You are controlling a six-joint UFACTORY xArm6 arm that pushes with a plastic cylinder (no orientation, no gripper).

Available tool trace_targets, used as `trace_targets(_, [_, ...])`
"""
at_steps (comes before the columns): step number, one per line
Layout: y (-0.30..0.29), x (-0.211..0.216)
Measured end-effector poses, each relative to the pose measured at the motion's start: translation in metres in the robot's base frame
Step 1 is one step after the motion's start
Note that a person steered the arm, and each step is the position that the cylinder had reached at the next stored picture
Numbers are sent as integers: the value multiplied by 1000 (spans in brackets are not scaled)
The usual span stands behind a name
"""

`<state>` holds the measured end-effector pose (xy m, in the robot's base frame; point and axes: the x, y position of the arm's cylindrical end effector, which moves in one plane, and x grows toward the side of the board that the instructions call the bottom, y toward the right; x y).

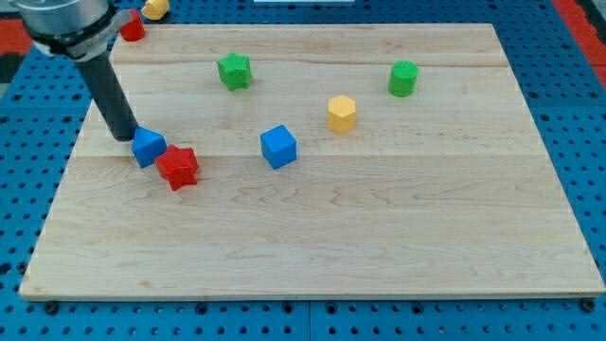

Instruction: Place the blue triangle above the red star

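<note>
The blue triangle (148, 147) lies on the wooden board at the view's left. The red star (178, 167) sits right beside it, just to its lower right, touching or nearly touching it. My tip (123, 135) rests on the board at the blue triangle's upper left edge, touching or almost touching it. The dark rod rises from there toward the view's top left.
A blue cube (278, 147) sits mid-board. A green star (234, 70), a yellow hexagonal block (342, 114) and a green round block (402, 79) lie toward the top. A red block (133, 26) and a yellow block (156, 8) sit at the board's top-left corner.
</note>
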<state>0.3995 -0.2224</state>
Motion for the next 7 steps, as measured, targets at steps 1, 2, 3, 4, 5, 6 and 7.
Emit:
trace_targets(1, [-1,30])
trace_targets(2, [-6,111])
trace_targets(3, [-4,98])
trace_targets(4, [-7,67])
trace_targets(5, [10,71])
trace_targets(6, [10,57])
trace_targets(7, [10,26])
